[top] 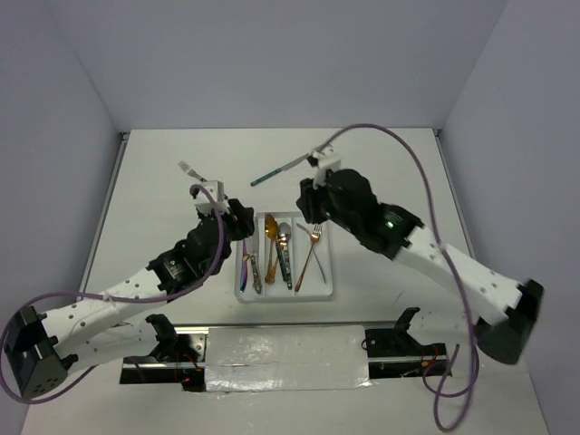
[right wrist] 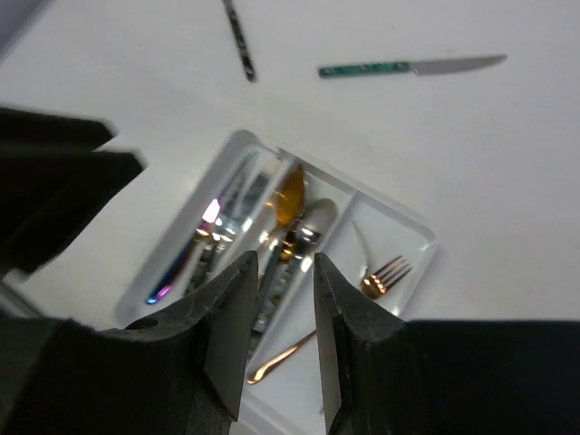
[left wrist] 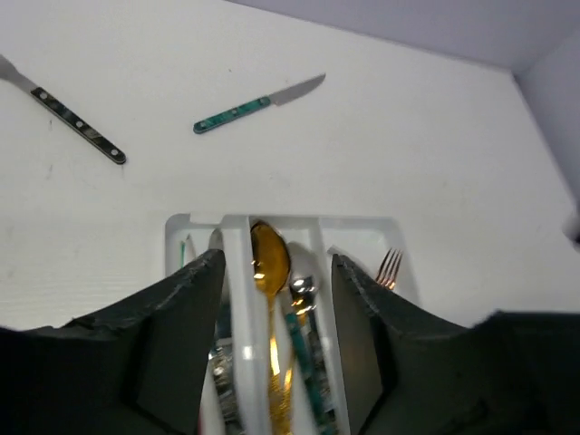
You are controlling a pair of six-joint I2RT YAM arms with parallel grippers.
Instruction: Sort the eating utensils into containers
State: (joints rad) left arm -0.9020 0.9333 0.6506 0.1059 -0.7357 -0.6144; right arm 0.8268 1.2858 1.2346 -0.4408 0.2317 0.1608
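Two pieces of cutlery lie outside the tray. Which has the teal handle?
The knife lying farther right; the other loose piece, farther left, has a dark riveted handle.

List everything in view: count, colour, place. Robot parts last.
tray: one, white, three compartments, on the table between the arms
gold spoon: one, gold, middle compartment
silver spoon: one, silver, middle compartment beside the gold one
copper fork: one, copper, right compartment
purple utensil: one, iridescent purple, left compartment
other tray utensils: silver and teal-handled, count unclear
knife: one, teal handle, bare table beyond the tray
dark-handled utensil: one, black and silver, table beyond the tray, leftward
table: one, white
left hand: one, black, open, empty, over the tray
right hand: one, black, open, empty, over the tray
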